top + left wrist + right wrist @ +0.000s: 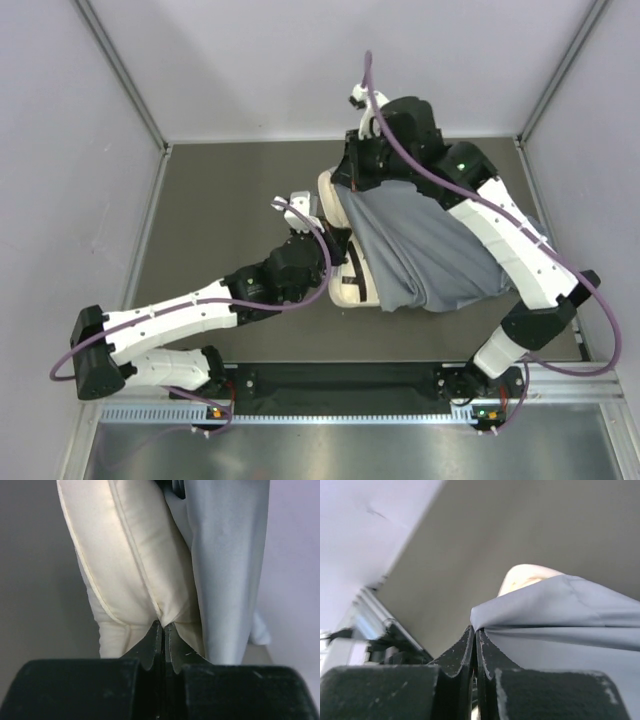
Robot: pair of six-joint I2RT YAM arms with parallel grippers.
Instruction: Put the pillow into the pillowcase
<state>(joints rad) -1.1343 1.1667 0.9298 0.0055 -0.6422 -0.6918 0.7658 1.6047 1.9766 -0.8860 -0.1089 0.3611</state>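
While the pillowcase (430, 250) drapes the pillow (347, 288), left gripper (163, 627) pinching pillow seam at 9 o'clock, right gripper (475, 632) pinching pillowcase edge at 11 o'clock.

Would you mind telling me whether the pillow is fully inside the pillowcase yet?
Partly in, apparently. The pillowcase covers most of the pillow, but one cream edge is exposed, pinched by the left fingers.
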